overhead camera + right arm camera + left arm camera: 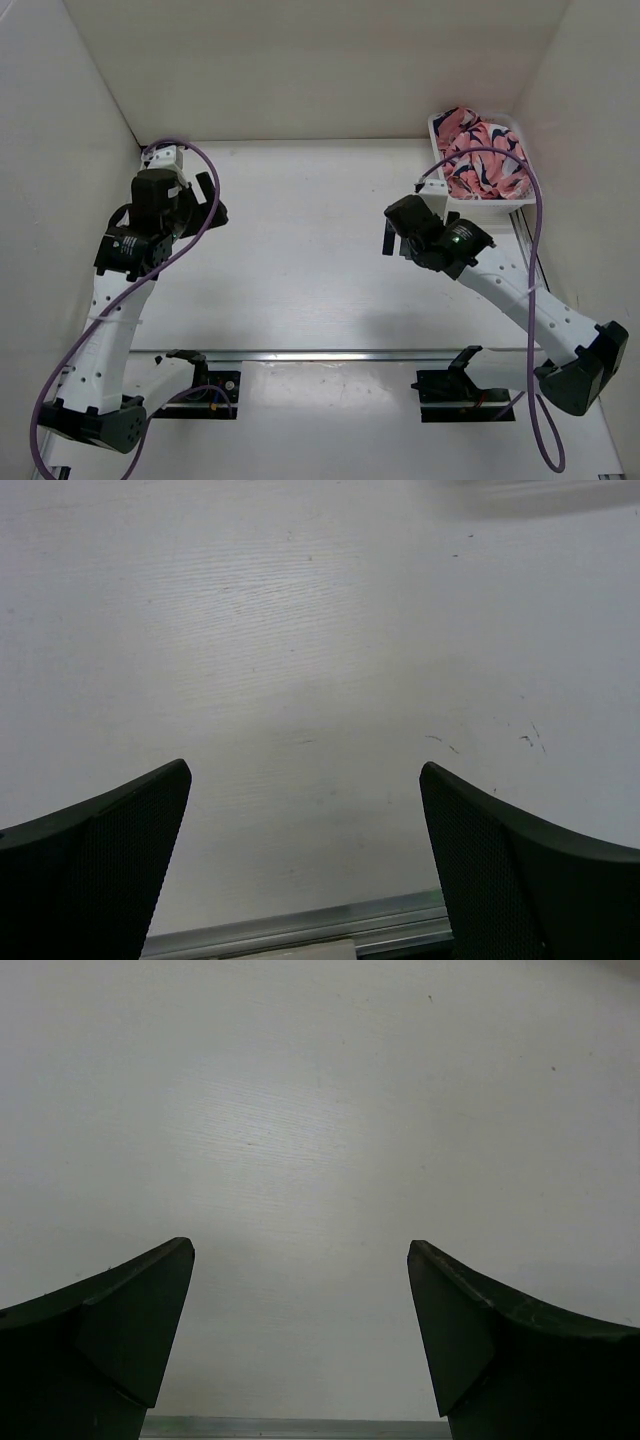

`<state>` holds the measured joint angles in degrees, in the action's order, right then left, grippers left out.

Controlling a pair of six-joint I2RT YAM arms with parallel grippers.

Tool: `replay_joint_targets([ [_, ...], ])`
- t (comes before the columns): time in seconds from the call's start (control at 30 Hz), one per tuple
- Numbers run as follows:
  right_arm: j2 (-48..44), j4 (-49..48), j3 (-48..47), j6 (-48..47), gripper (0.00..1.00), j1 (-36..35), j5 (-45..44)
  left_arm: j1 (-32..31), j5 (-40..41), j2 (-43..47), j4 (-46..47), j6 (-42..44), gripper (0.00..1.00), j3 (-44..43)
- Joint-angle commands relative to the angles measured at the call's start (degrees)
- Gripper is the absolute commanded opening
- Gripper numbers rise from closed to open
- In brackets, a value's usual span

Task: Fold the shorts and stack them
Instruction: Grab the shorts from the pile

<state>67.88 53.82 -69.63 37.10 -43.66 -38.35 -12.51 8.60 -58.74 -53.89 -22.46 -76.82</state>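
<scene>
The coral-pink shorts (pixel 480 155) with navy-and-white shapes lie bunched up in a white mesh basket (pixel 512 126) at the far right corner of the table. My right gripper (pixel 391 238) is open and empty, hovering over the bare table left of and nearer than the basket. My left gripper (pixel 212 200) is open and empty at the far left of the table. Both wrist views show only bare white table between the spread fingers (pixel 120 1330) (pixel 510 870); the shorts are out of view there.
White walls enclose the table at the left, back and right. A metal rail (pixel 330 354) runs across the near edge in front of the arm bases. Purple cables (pixel 535 250) loop along both arms.
</scene>
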Motion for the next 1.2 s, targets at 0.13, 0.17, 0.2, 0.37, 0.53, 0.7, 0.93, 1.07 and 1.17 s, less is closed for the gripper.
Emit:
replay_joint_targets([
  [0.13, 2.44, -0.03, -0.95, 4.29, 1.00, -1.08, 0.19, -0.14, -3.42, 0.91, 0.98, 1.19, 0.99, 2.11],
  [0.17, 2.44, -0.73, -0.43, 4.29, 1.00, -1.08, 0.20, -0.14, -3.42, 0.39, 0.98, 1.19, 0.99, 2.11],
  [0.2, 2.44, -1.26, -0.42, 4.29, 1.00, -1.08, 0.20, -0.14, -3.42, 0.38, 0.98, 0.49, 0.99, 2.11],
  [0.37, 3.75, -4.25, -3.57, -0.87, 1.00, 1.28, 0.20, -0.14, -4.12, -0.94, 0.98, -0.57, 0.99, 2.11],
  [0.53, 13.49, -7.42, -17.45, -12.28, 1.00, 22.71, 12.03, -0.14, 0.53, -3.04, 0.46, -6.11, 0.99, 1.24],
  [0.7, 29.92, -7.42, -37.20, -14.43, 1.00, 36.26, 19.00, 0.56, -1.74, -10.68, -3.06, -4.09, 0.99, -4.65],
  [0.93, 59.42, -4.62, -60.69, -13.20, 1.00, 48.12, 28.66, 0.56, -0.43, -16.84, -3.23, -3.29, 0.99, -8.07],
  [1.07, 70.44, -5.56, -72.04, -13.20, 1.00, 48.67, 26.40, 0.56, 0.80, -19.74, -4.03, -2.77, 0.99, -9.67],
  [1.17, 76.25, -8.73, -75.75, -13.20, 1.00, 49.28, 27.00, 0.56, 0.80, -21.41, -4.03, -2.16, 0.99, -11.16],
])
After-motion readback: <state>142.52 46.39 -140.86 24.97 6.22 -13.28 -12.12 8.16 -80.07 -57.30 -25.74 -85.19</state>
